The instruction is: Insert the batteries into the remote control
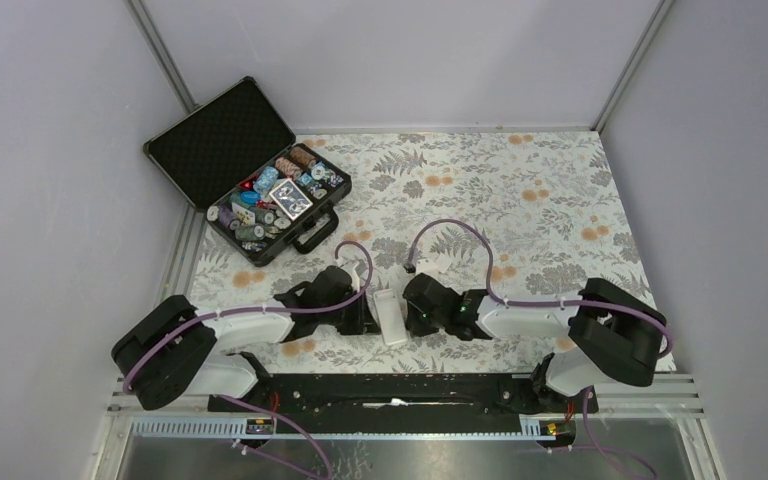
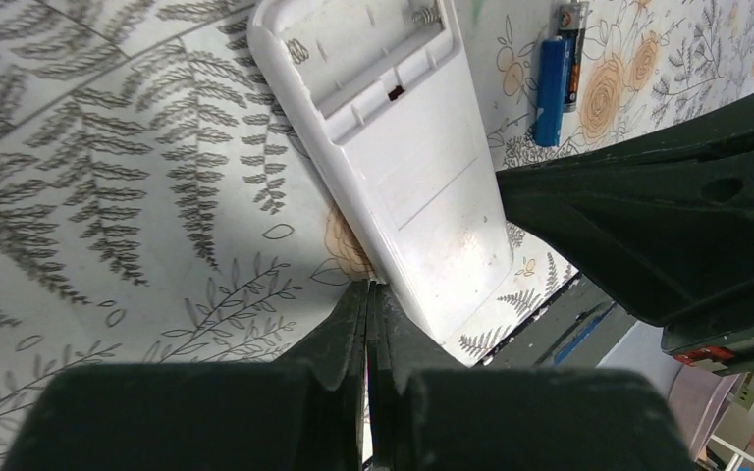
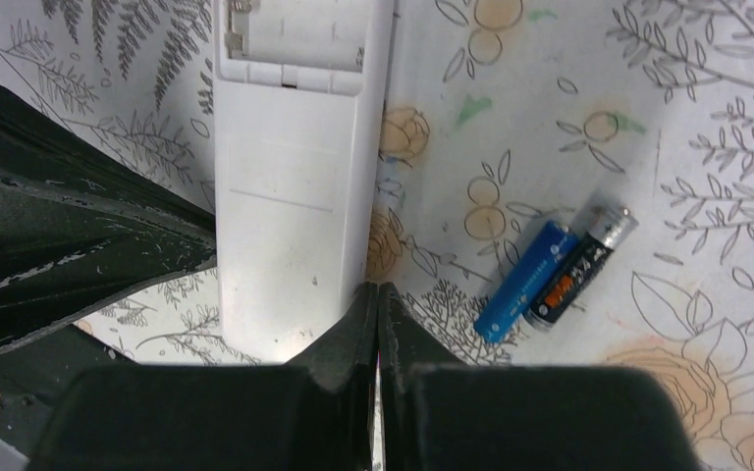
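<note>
The left arm (image 1: 245, 325) and right arm (image 1: 525, 318) stretch low from their bases toward the middle, with their wrists facing each other across a narrow gap. The left gripper (image 2: 368, 292) has its fingers pressed flat together and grips nothing; the right gripper (image 3: 379, 291) is closed the same way, also empty

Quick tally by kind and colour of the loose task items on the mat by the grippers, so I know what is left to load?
White remote control, back up, battery bay open: 1
Blue battery: 1
Dark battery: 1
Total: 3
</note>
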Controlling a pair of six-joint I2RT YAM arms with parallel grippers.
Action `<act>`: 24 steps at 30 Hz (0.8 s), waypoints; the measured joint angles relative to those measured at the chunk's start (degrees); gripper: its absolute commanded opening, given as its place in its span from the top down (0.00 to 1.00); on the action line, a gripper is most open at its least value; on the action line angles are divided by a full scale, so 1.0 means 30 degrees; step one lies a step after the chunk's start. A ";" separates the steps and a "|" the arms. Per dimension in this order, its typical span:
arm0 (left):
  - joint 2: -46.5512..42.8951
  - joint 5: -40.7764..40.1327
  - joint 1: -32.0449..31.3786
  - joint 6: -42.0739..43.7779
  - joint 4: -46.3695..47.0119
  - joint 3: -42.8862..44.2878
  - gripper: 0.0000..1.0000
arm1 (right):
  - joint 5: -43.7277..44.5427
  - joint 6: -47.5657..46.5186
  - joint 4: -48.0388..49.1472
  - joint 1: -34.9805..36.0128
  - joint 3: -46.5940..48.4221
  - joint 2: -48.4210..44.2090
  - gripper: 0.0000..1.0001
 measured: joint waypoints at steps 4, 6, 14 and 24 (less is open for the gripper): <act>0.0270 -0.0073 -0.0561 -0.0248 0.0124 0.0175 1.00 | -0.0284 0.0306 0.0036 0.0000 -0.0845 -0.0889 1.00; 0.0299 -0.0124 -0.0729 -0.0328 0.0146 0.0204 1.00 | -0.0459 0.0415 0.0036 0.0000 -0.1144 -0.1217 1.00; -0.0007 -0.0729 -0.0947 -0.0444 -0.0299 0.0262 1.00 | -0.0641 0.0670 0.0015 0.0284 -0.1865 -0.2040 1.00; -0.1654 -0.2353 -0.0954 -0.0372 -0.1996 0.0393 1.00 | -0.0794 0.0532 -0.0066 0.0430 -0.1785 -0.1996 1.00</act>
